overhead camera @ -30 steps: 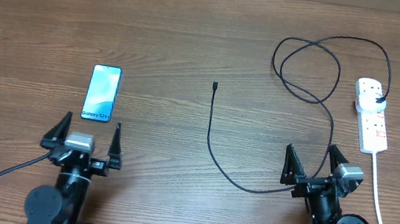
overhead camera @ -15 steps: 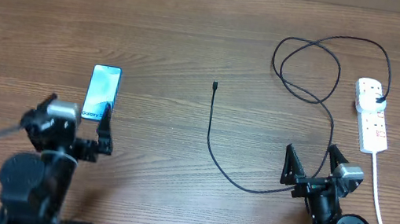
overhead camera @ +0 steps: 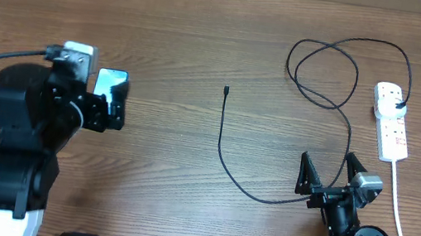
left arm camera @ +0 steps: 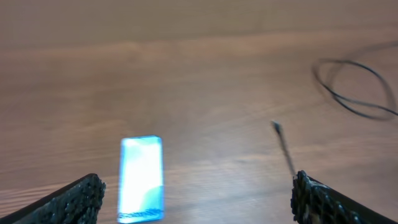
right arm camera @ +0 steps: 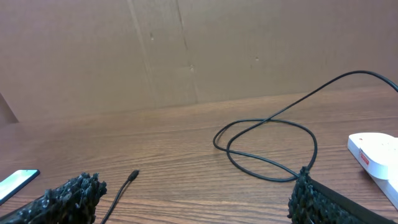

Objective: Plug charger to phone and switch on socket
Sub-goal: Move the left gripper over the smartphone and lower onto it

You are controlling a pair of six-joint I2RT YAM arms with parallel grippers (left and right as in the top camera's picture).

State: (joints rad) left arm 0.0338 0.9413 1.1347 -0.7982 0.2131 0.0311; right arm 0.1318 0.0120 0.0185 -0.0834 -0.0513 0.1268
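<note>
Overhead, my left arm [overhead camera: 28, 107] sits over the phone [overhead camera: 113, 78] toward the table's left edge; I only see its far end. Left wrist feed is smeared: screen text unreadable, the charger [left arm camera: 283, 149] tip just a fuzzy streak. Right wrist cuts the socket [right arm camera: 376, 149] off at the frame's right side. Its switches [overhead camera: 396, 133] are too small overhead to tell on or off.

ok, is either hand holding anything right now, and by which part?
Nothing is held. The left hand is open over the phone, not gripping it. The right hand is open and empty.
</note>
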